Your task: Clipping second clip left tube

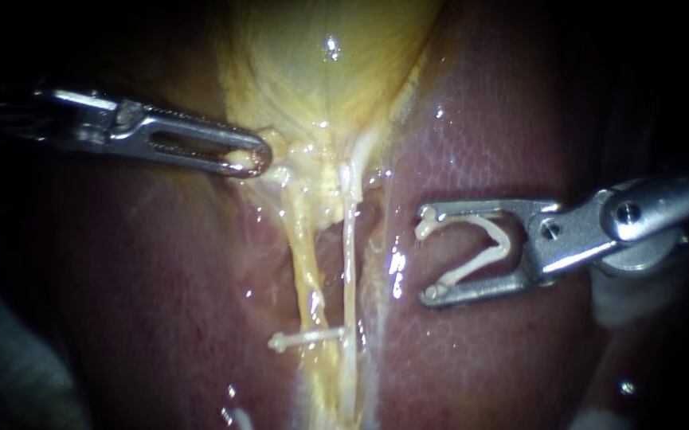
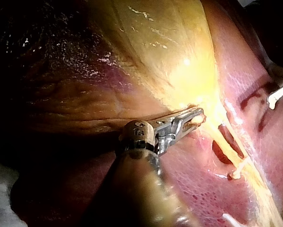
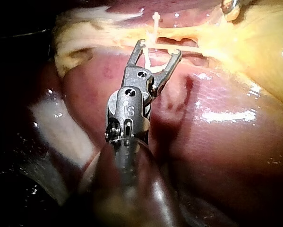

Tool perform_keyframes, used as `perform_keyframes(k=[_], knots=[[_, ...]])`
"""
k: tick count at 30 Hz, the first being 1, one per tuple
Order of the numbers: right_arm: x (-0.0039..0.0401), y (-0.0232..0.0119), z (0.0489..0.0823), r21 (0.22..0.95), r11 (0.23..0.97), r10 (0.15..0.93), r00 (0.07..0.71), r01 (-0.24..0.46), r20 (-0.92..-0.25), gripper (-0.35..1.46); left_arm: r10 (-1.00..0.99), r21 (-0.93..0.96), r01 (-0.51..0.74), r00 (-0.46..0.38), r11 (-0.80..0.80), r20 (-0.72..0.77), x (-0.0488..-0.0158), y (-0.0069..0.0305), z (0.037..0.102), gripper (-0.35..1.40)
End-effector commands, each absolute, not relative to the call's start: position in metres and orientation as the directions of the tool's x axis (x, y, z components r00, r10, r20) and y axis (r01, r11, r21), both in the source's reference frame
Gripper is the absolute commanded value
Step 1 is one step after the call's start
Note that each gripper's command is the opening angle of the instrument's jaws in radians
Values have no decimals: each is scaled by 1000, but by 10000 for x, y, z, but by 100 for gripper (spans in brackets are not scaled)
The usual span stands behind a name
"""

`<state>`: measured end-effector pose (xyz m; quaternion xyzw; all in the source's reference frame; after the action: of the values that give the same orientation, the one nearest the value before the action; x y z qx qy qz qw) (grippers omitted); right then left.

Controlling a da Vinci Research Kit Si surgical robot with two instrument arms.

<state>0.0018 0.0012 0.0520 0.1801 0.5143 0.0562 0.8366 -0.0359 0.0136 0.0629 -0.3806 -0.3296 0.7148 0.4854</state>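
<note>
While its jaws stand wide, the right instrument [image 1: 429, 253] carries a loaded clip [image 1: 475, 267] between them: a white clip bent open, its two ends seated at the jaw tips and its bend deep in the throat, so both jaws bear on it. The open mouth of this clip faces the left tube [image 1: 303, 255] but is well apart from it, not touching. The paler right tube [image 1: 350, 263] runs between the left tube and the jaw tips, alongside the left tube. The jaws themselves hang over the liver [image 1: 471, 135] on the right tube's far side. In the right wrist view both tubes cross just ahead of the jaw tips. Along the left tube, away from the gallbladder [image 1: 320, 72], a placed clip [image 1: 306, 338] sits closed across it, with bare tube between that clip and the gallbladder. At the left tube's upper end, on the side away from the loaded clip, the left instrument [image 1: 248, 159] has its jaws closed on a small fold of the gallbladder's lower edge.
</note>
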Motion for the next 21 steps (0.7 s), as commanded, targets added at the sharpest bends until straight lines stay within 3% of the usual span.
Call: perform_keyframes(k=[1,12,21], knots=[[18,12,519,360,929,280,465,91,-840,50,945,-844,-438,-240,-310,-223,-356,138,624,-35],[19,11,518,358,929,279,465,89,-840,50,955,-842,-454,-197,-290,-222,-306,159,566,-35],[37,7,521,368,923,281,457,111,-844,50,956,-841,-458,-193,-287,-222,-309,157,563,-35]])
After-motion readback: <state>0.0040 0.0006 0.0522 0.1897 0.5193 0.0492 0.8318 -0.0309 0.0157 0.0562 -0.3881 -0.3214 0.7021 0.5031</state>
